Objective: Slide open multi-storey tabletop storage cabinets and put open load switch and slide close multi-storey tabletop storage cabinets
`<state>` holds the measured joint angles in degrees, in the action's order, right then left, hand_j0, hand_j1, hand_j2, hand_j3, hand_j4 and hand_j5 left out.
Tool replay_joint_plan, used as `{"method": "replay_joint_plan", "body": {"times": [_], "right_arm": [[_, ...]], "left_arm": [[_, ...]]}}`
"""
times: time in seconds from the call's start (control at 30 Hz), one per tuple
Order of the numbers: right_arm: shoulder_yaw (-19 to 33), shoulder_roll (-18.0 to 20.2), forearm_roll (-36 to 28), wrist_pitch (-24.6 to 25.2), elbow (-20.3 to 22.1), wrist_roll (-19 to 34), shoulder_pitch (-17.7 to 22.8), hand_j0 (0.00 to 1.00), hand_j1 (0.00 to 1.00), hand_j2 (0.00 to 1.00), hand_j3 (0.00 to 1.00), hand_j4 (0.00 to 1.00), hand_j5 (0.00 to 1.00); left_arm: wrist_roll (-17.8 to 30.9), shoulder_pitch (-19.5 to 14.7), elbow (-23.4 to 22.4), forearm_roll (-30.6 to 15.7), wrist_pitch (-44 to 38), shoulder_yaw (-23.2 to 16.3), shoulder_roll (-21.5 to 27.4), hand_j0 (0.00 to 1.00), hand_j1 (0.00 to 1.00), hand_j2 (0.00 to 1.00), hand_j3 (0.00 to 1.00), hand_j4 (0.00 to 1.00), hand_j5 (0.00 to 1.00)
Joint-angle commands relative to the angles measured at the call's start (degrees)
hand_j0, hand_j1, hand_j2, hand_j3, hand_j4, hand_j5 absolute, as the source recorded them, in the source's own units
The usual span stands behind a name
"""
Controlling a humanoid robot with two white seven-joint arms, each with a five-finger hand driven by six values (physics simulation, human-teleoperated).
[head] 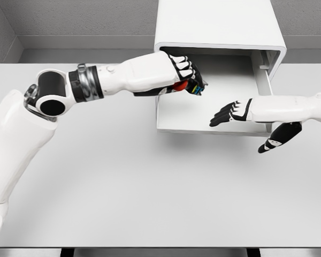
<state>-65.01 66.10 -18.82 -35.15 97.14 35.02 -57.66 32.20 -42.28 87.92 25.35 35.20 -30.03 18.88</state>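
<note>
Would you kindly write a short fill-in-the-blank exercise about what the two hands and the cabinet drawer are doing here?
1. The cabinet's drawer is slid ____.
2. The load switch is gripped by the ____ hand.
3. The right hand holds ____, its fingers spread.
4. The cabinet stands on a ____ table.

Missing words: open; left; nothing; white

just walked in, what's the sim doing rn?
The cabinet on the table has its drawer slid open. The left hand is curled around the load switch, a small red and dark part, holding it over the open drawer, not yet released. The right hand hangs open over the drawer's front right, holding nothing.
</note>
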Motion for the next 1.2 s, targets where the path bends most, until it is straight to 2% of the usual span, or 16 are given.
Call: {"method": "replay_joint_plan", "body": {"times": [0.0,0.2,0.23,0.3,0.37,0.47,0.83,0.93,1.0,1.03,1.1,1.17], "right_arm": [[-0.1,0.1,-0.4,0.1,0.1,0.0,0.0,1.0,1.0,1.0,1.0,1.0,1.0],[-0.2,0.0,-0.4,0.1,0.0,0.0,0.2,1.0,1.0,1.0,1.0,1.0,1.0],[-0.2,0.0,-0.4,0.1,0.0,0.0,0.2,1.0,1.0,1.0,1.0,1.0,1.0],[-0.3,-0.1,-0.4,0.1,0.0,0.0,0.2,1.0,1.0,1.0,1.0,1.0,1.0],[-0.3,-0.1,-0.4,0.1,0.1,0.0,0.2,1.0,1.0,1.0,1.0,1.0,1.0],[-0.3,-0.1,-0.4,0.1,0.1,0.0,0.2,1.0,1.0,1.0,1.0,1.0,1.0],[-0.3,0.1,-0.4,0.1,0.1,0.0,0.2,1.0,1.0,1.0,1.0,1.0,1.0],[-0.3,0.5,-0.4,0.1,0.1,0.0,0.3,1.0,1.0,1.0,1.0,1.0,1.0],[-0.3,1.0,-0.4,0.1,0.1,0.0,0.3,1.0,1.0,1.0,1.0,1.0,1.0],[-0.3,1.0,-0.3,0.1,0.1,0.0,0.3,1.0,1.0,1.0,1.0,1.0,1.0],[-0.3,1.0,-0.2,0.1,0.1,0.0,0.3,1.0,1.0,1.0,1.0,1.0,1.0],[-0.3,0.4,-0.1,0.1,0.1,0.0,0.3,1.0,1.0,1.0,1.0,1.0,1.0]], "left_arm": [[-0.1,0.0,-0.1,-0.1,-0.2,-0.7,-0.4,0.38,0.38,0.38,0.38,0.38,0.38],[-0.1,-0.1,-1.3,0.0,-0.2,-2.1,-1.1,0.42,0.42,0.42,0.42,0.42,0.42],[-0.2,-0.3,-1.4,0.0,-0.2,-2.1,-1.1,0.53,0.53,0.53,0.53,0.53,0.53],[-0.3,-1.2,-2.4,0.0,-0.2,-2.1,-1.0,0.66,0.66,0.66,0.66,0.66,0.66],[-0.3,-1.5,-2.8,0.0,-0.2,-2.1,-1.1,0.85,0.85,0.85,0.85,0.85,0.85],[-0.4,-1.7,-2.8,0.0,-0.2,-2.1,-1.3,0.95,0.95,0.95,0.95,0.95,0.95],[-0.3,-2.4,-2.4,-1.0,-0.2,-2.1,-2.3,1.0,1.0,1.0,1.0,1.0,1.0],[-0.3,-2.5,-1.9,-3.4,-0.2,-2.0,-2.1,1.0,1.0,1.0,1.0,1.0,1.0],[-0.2,-2.1,1.9,-7.3,-0.2,-2.0,1.3,1.0,1.0,1.0,1.0,1.0,1.0],[-0.2,-2.1,4.0,-11.5,-0.2,-2.0,4.9,1.0,1.0,1.0,1.0,1.0,1.0],[-0.2,-1.3,8.4,-19.9,-0.2,-2.1,13.9,1.0,1.0,1.0,1.0,1.0,1.0],[-0.3,1.2,11.6,-26.1,-0.2,-2.1,23.2,1.0,1.0,1.0,1.0,1.0,1.0]]}}
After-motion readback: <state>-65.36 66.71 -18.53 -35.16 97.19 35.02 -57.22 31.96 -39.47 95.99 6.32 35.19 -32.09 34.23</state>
